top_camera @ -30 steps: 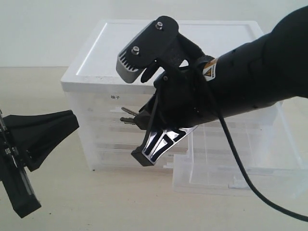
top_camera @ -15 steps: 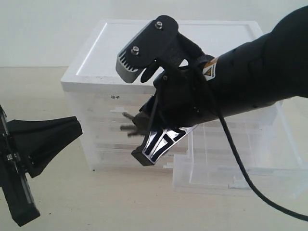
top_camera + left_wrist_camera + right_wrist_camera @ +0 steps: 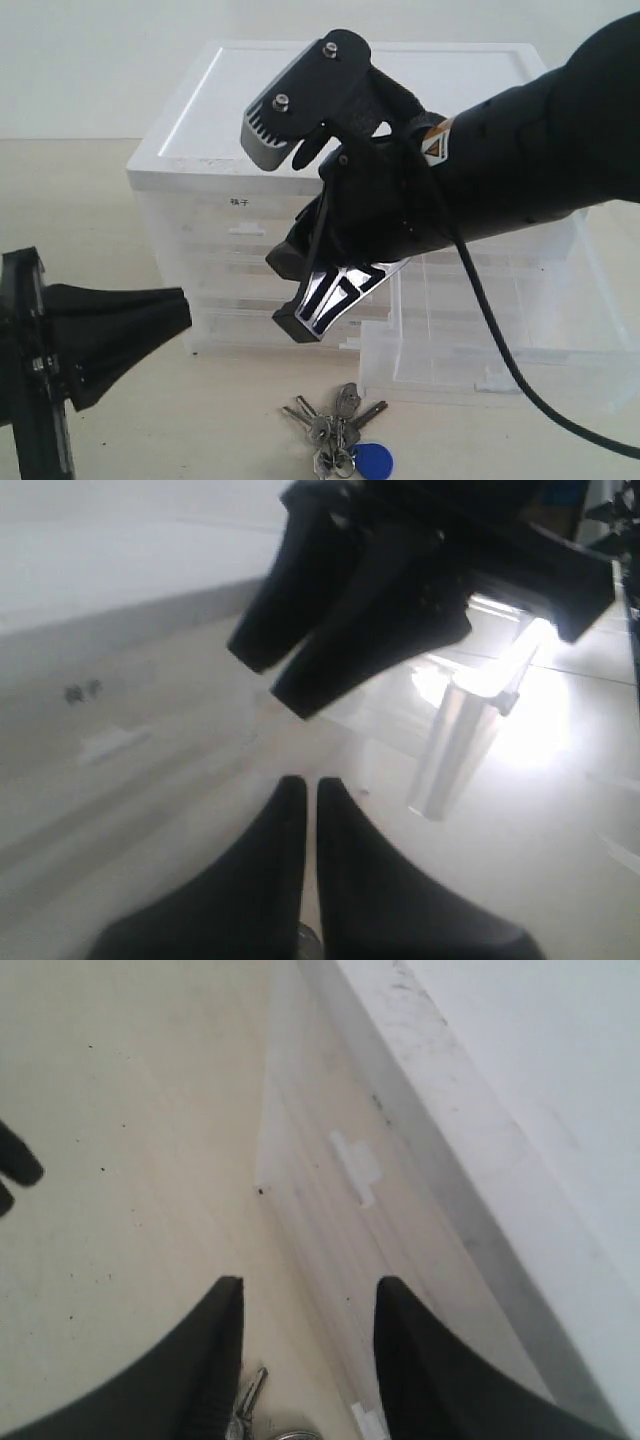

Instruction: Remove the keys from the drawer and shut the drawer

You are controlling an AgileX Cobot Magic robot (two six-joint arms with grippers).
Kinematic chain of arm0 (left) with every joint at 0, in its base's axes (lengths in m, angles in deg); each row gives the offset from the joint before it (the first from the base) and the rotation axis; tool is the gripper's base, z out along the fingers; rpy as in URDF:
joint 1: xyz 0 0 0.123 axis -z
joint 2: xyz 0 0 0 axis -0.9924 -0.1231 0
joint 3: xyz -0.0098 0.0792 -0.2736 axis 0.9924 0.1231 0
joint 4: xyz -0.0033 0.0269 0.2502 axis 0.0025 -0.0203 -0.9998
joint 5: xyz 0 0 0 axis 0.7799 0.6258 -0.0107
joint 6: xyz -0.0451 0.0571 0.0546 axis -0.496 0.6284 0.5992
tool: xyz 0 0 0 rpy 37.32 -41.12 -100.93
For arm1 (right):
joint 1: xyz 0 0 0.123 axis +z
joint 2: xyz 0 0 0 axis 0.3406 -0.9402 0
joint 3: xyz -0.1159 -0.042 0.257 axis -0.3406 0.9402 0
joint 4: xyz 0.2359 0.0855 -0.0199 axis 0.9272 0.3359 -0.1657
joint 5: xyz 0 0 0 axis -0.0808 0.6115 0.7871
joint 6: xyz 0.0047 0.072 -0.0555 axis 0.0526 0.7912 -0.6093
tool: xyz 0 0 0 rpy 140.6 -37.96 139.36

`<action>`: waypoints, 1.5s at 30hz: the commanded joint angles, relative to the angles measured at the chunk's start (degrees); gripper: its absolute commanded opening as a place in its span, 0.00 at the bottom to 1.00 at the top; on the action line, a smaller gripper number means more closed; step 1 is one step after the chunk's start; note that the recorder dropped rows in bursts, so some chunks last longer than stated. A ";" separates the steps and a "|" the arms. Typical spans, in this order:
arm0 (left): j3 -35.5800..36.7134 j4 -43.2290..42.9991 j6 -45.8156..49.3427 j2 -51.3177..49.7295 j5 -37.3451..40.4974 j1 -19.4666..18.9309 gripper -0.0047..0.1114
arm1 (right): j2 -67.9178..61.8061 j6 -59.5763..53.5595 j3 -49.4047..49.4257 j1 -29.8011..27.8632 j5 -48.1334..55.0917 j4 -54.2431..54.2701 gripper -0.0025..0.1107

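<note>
Retrieval looks finished to us and closing does not. Starting at the left, the left gripper [image 3: 178,308] hangs well above the tabletop [image 3: 200,420] with its fingers pressed together on nothing, its tips aimed toward the clear cabinet [image 3: 200,130]. Ahead of those tips and lower, the keys [image 3: 338,432] lie loose on the tabletop, the blue fob [image 3: 373,461] on the side away from the cabinet; they sit below the right gripper [image 3: 290,292], well apart from it. That gripper's fingers stand apart and empty in the right wrist view, with the key ring just showing beneath them. Further right, behind the right gripper's wrist and arm, the drawer [image 3: 540,360] juts out of the cabinet's top row, so we judge pushing it home to be all that is left. For room, the right arm crosses over the drawer and hides part of it, while the drawer's front edge faces open tabletop. The keys lie just off its near corner, so we would keep any push clear of them.
</note>
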 commanded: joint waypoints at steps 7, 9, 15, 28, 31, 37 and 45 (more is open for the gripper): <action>-10.60 -4.54 -4.32 -21.33 8.66 12.95 0.08 | 10.84 0.05 -0.34 -0.06 -0.35 -0.19 0.35; -12.09 -1.16 -2.35 -24.11 12.16 15.89 0.08 | 13.94 0.89 -0.34 -0.06 -0.35 -0.19 0.35; -14.55 4.72 -2.27 -28.06 20.61 24.13 0.08 | 18.75 1.28 -0.34 -0.06 0.12 -0.19 0.17; -25.32 13.87 -11.28 -35.96 40.05 32.11 0.08 | 19.39 1.42 -0.34 -0.06 2.22 -0.09 0.02; -28.12 13.87 -13.46 -35.01 50.10 32.11 0.08 | 19.39 1.42 -0.34 -0.06 2.74 -0.09 0.02; -32.77 14.56 -14.77 -34.76 57.25 31.98 0.08 | 19.39 1.68 -0.34 -0.06 2.86 -0.09 0.02; -30.65 14.43 -17.11 -29.71 54.92 32.09 0.08 | 20.05 1.68 -0.34 -0.06 3.65 -0.09 0.02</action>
